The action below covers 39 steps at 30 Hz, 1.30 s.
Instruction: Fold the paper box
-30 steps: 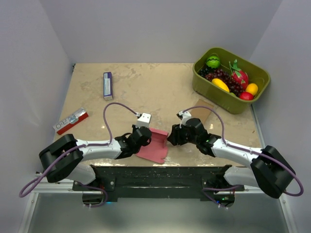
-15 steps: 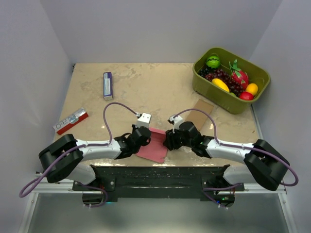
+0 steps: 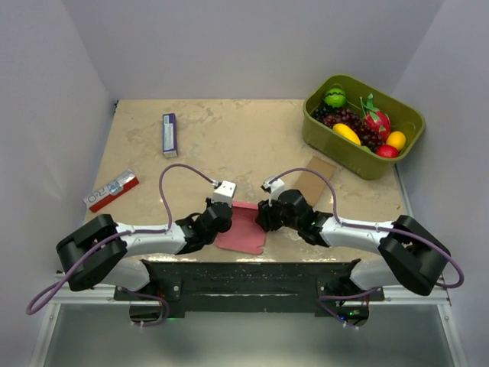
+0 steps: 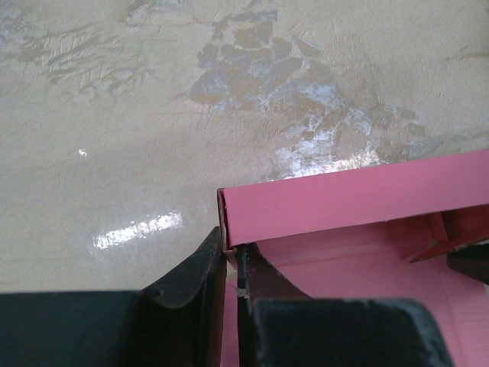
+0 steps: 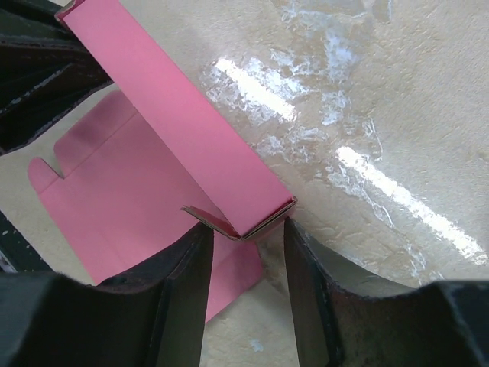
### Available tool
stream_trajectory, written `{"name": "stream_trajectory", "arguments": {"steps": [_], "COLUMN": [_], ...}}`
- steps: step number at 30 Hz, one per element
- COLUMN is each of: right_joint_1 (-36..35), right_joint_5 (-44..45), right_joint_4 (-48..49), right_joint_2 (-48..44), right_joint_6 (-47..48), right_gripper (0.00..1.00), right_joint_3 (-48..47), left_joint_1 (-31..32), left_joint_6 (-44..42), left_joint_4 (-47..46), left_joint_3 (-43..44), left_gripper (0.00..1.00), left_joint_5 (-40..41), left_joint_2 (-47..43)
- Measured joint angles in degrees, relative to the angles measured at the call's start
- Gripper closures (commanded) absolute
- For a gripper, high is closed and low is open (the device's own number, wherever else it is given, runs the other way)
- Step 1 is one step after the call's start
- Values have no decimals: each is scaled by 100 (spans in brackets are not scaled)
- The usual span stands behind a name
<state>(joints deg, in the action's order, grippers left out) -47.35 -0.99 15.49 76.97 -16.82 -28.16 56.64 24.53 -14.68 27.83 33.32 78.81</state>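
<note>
The paper box (image 3: 243, 229) is a pink die-cut card sheet lying near the table's front edge between my two arms. One long panel (image 4: 359, 195) is folded up from the flat sheet. My left gripper (image 3: 219, 219) is shut on the left end of that panel, and the card is pinched between its fingertips (image 4: 231, 256). My right gripper (image 3: 264, 215) is at the panel's right end. Its jaws are open and stand on either side of the folded corner (image 5: 256, 223) with its small end tab. The gap midpoint (image 5: 246, 256) lies just below that corner.
A green bin (image 3: 313, 130) of toy fruit stands at the back right. A flat brown cardboard piece (image 3: 313, 174) lies behind my right arm. A red-and-white packet (image 3: 111, 190) lies at the left edge, and a purple-and-white box (image 3: 170, 134) lies at the back left.
My right gripper has moved left up to the pink card's right end and now straddles the raised panel's corner. My left gripper keeps its hold, shifted only slightly.
</note>
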Motion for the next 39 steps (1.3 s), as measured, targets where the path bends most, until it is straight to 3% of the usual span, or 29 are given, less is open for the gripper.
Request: {"name": "stream_trajectory", "arguments": {"steps": [19,26,33,39], "right_joint_1": [-4,13,-105,-483], "right_joint_5": [745,1010,1580,2557], "right_joint_4": [951,1154,1067,398], "right_joint_2": [595,905,1132,1349], "right_joint_6": [31,9,-133,-503], "right_gripper": [72,87,100,100], "right_joint_3": [-33,-216,-461,-942], "left_joint_1": [-52,-76,-74,-72], "left_joint_6": [-234,-284,-275,-186], "left_joint_4": [-243,-238,-243,-177], "left_joint_3": [-149,-162,-175,-170], "left_gripper": [100,100,100,100], "left_joint_5": [-55,-24,-9,92], "left_joint_2": [-57,-72,-133,-118]}}
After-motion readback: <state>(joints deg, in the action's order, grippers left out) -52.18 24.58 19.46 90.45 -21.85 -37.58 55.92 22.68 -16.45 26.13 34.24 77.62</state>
